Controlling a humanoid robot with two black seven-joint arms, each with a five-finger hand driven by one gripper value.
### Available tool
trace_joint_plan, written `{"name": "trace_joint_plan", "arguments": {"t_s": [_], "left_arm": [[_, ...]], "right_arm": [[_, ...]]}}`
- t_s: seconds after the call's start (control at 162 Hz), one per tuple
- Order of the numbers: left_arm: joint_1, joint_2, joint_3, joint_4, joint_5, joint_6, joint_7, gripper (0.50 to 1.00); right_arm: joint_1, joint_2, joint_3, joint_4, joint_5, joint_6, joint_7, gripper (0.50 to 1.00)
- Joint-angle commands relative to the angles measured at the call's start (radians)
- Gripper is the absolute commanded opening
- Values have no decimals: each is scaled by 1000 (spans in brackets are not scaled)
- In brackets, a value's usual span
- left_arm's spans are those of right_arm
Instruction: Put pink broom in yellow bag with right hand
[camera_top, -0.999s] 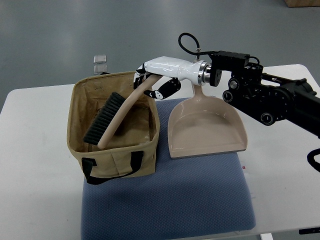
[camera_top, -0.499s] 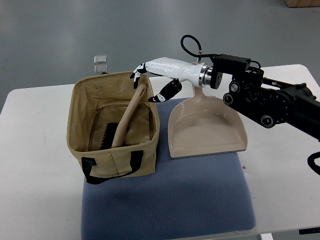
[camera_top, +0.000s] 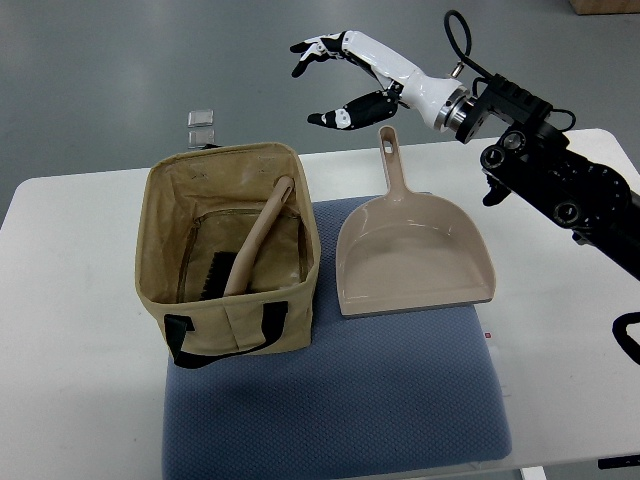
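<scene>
The pink broom (camera_top: 252, 245) lies inside the yellow bag (camera_top: 228, 320), its black bristles down at the bottom and its handle leaning up against the bag's far right rim. My right hand (camera_top: 325, 80) hovers high above and behind the bag, beyond the table's far edge, fingers spread and holding nothing. Its black arm enters from the right edge. The left arm does not show.
A pink dustpan (camera_top: 410, 255) lies right of the bag, partly on a blue cushion (camera_top: 340, 400) that also bears the bag. The white table (camera_top: 70, 300) carries everything. Two small clear boxes (camera_top: 201, 125) sit on the floor behind the bag.
My right hand let go of the broom handle, opened and rose up and back to the right. The broom dropped from slanting over the bag to resting inside it.
</scene>
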Motion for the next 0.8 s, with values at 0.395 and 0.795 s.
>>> {"name": "trace_joint_plan", "arguments": {"t_s": [0.395, 0.795], "left_arm": [[0, 0, -2, 0, 0, 0, 0, 1000], [0, 0, -2, 0, 0, 0, 0, 1000]], "right_arm": [[-135, 16, 129, -128, 649, -80, 1, 930], [-150, 40, 149, -219, 916, -91, 9, 930]]}}
